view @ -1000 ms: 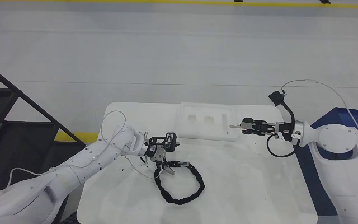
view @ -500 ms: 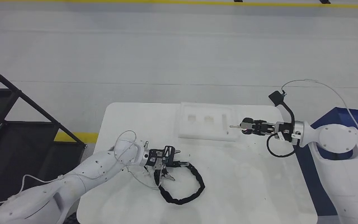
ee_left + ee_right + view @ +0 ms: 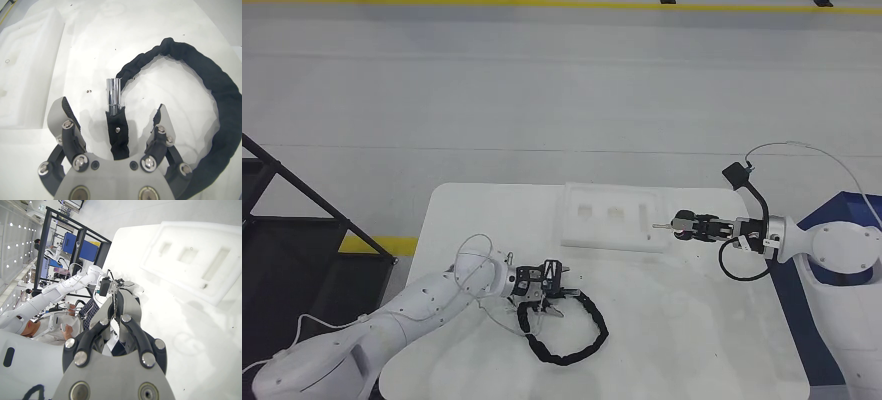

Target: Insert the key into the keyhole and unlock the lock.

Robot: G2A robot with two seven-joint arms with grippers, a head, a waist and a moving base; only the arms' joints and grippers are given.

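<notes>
A chain lock in a black fabric sleeve [image 3: 564, 345] lies in a loop on the white table. Its chrome lock cylinder [image 3: 113, 93] sticks out of one sleeve end and lies flat on the table. My left gripper [image 3: 112, 102] is open and straddles that end, with a finger on each side and not touching it; in the top view the left gripper [image 3: 552, 288] is at the loop's left end. My right gripper [image 3: 680, 225] hovers at the foam tray's right end, shut on the key [image 3: 662, 227], whose blade points left. In its own wrist view the right gripper [image 3: 114, 303] is pressed shut.
A white foam tray [image 3: 612, 215] with rectangular recesses lies at the back of the table [image 3: 692, 320], between the two arms. In the left wrist view the foam tray [image 3: 28, 66] is close beside the lock. A black frame [image 3: 302, 200] stands left of the table.
The left arm has swung lower and its gripper has come down to straddle the lock's sleeved end. The right arm and key have stayed still.
</notes>
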